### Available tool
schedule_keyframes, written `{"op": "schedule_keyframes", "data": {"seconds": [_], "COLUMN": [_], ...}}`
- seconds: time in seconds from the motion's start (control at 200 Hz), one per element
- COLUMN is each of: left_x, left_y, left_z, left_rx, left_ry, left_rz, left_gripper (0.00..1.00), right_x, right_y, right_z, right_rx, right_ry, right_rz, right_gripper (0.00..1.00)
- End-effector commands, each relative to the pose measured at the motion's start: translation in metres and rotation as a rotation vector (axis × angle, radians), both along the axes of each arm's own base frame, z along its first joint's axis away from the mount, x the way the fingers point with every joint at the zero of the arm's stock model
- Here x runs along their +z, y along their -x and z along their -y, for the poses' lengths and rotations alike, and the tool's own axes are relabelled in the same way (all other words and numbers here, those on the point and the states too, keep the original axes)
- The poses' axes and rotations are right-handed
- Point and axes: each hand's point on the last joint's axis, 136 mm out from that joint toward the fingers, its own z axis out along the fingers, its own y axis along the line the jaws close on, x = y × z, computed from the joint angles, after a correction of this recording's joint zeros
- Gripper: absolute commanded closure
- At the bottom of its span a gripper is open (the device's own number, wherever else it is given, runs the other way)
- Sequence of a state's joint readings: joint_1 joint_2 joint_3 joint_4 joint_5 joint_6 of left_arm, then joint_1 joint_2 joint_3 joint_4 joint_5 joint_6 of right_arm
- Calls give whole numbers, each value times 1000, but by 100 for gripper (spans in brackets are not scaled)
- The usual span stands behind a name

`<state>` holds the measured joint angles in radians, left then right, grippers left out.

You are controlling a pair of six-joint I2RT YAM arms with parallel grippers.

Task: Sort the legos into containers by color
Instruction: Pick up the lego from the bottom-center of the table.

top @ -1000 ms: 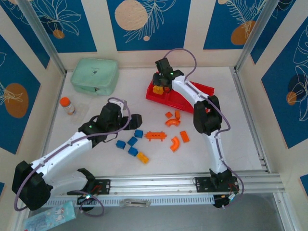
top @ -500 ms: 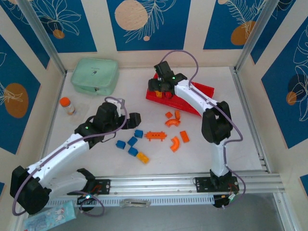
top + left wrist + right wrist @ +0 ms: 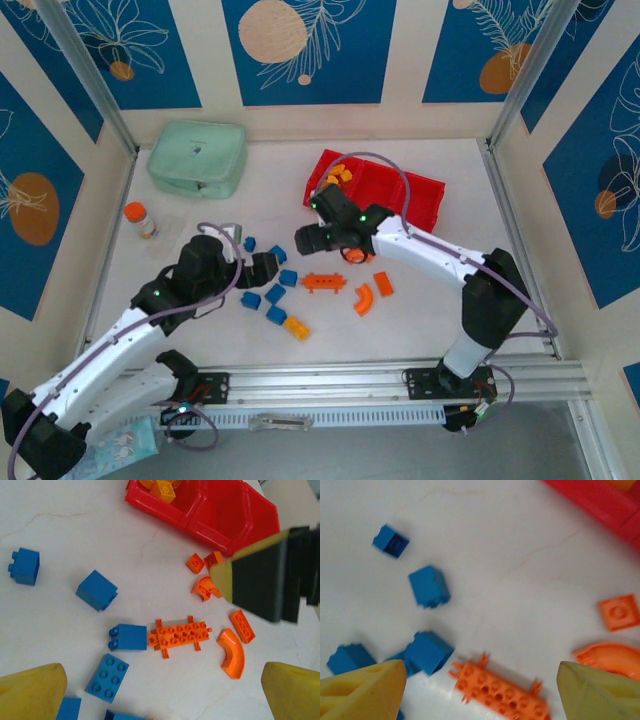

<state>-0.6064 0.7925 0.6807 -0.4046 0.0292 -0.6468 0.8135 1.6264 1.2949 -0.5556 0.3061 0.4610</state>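
We judge the sorting to be well short of halfway. A few yellow-orange bricks [image 3: 337, 177] sit in the end compartment of the red tray [image 3: 425, 198], which lies beyond the right gripper [image 3: 305, 240]. The tray's other two compartments look bare. The rest of the legos are loose on the table [image 3: 420, 320] around and beneath the two tools, so nearly all the blue and red-orange pieces are left to sort. So is one stray yellow-orange brick [image 3: 296, 326], lying on the near side of the left gripper [image 3: 262, 268]. The right gripper stands wide open and holds nothing. Its wrist view shows the yellow fingertips [image 3: 360, 690] far apart, with the red-orange studded plate [image 3: 500, 694] lying on the table under the gap, and we see no contact with it. Blue bricks [image 3: 429, 586] are scattered out past one finger, while a red-orange arch [image 3: 612, 657] and a small square tile [image 3: 619, 612] lie just beside the other. The left gripper is spread even wider and is also empty-handed. More blue bricks lie close ahead of one of its fingertips [image 3: 30, 692], and a curved red-orange piece [image 3: 231, 652] lies nearer the other. The same studded plate rests ahead of it, between the two fingers' lines, with the tray farther on.
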Motion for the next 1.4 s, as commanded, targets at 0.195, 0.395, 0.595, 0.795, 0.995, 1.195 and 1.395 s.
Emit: {"op": "schedule_keyframes", "data": {"seconds": [0.195,0.395,0.595,0.795,0.995,1.195,1.395], "left_x": [-24,-28,-31,-34,-35,-35,-34], "left_y": [27,39,47,49,50,51,49], "left_z": [-32,-42,-46,-46,-46,-49,-49], "left_rx": [81,106,97,92,92,99,101], "left_ry": [-31,-14,-35,-38,-42,-52,-45], "left_rz": [-76,-87,-116,-123,-128,-122,-113], "left_gripper": [1,1,1,1,1,1,1], "right_x": [-30,-62,-88,-106,-127,-133,-135], "right_y": [86,131,157,163,163,159,156], "right_z": [-28,-35,-44,-53,-62,-60,-57], "right_rx": [188,291,365,406,434,421,410], "right_ry": [17,33,74,125,185,214,245], "right_rz": [-34,-74,-91,-92,-93,-87,-74], "right_gripper": [19,18,18,19,27,37,47]}}
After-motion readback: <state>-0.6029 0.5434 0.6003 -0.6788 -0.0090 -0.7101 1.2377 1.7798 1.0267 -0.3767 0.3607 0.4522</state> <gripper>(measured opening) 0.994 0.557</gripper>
